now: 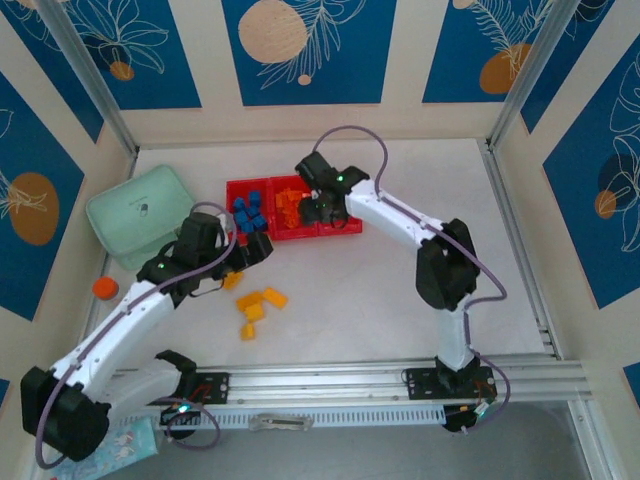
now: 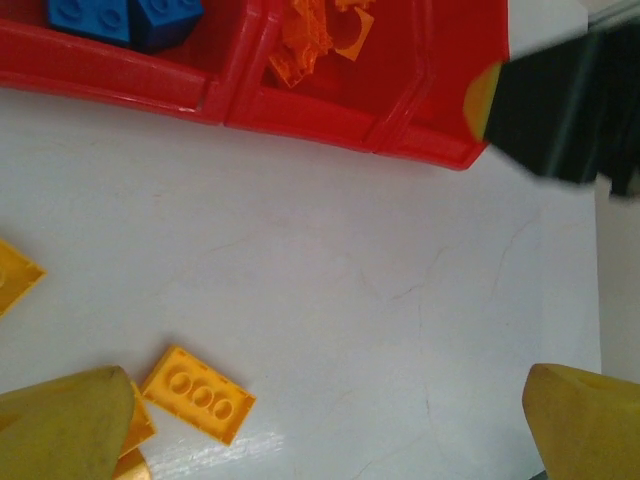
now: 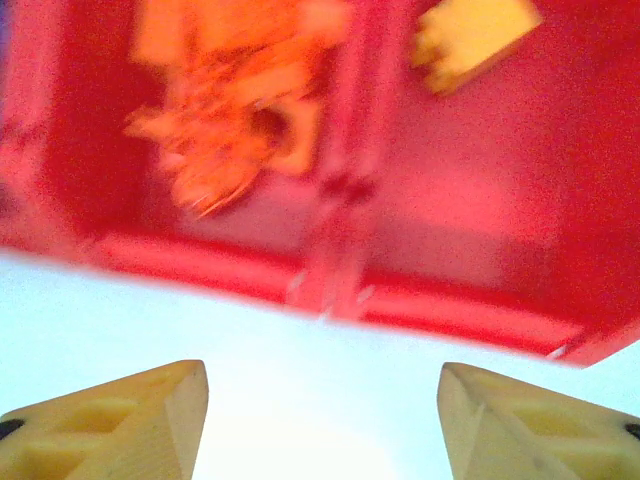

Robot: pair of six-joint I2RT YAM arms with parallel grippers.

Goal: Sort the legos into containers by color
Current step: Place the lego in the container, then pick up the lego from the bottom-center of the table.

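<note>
Left tool (image 2: 325,405): wide apart, nothing between its yellow fingers (image 2: 65,425). It hangs high over the bare tabletop (image 2: 400,250), just in front of the tray.
Right tool (image 3: 322,400): parted too, and empty! It is poised at the tray's near rim, by the right-hand end. Its own camera's picture is blurred.
Red tray (image 1: 235,187): three square compartments in a row, mid-tabletop, toward the back wall.
Left compartment: blue bricks (image 1: 248,212), a small heap.
Middle compartment: orange bricks (image 1: 289,205), all in a jumble, some of them curved.
Right compartment: one yellow brick (image 3: 470,35) lying at the far side. From above, the right tool covers most of this compartment.
Loose bricks (image 1: 256,305): a handful of yellow-orange ones out on the tabletop, in front of the tray and close to the left tool.
Nearest loose brick (image 2: 197,393): a flat yellow-orange piece with three rings on its upper face, lying just beside the left tool's left finger.
Mint-green case (image 1: 138,215): left of the tray, by the left wall.
Orange cap (image 1: 105,288): on its own near the left wall, in front of the case.
</note>
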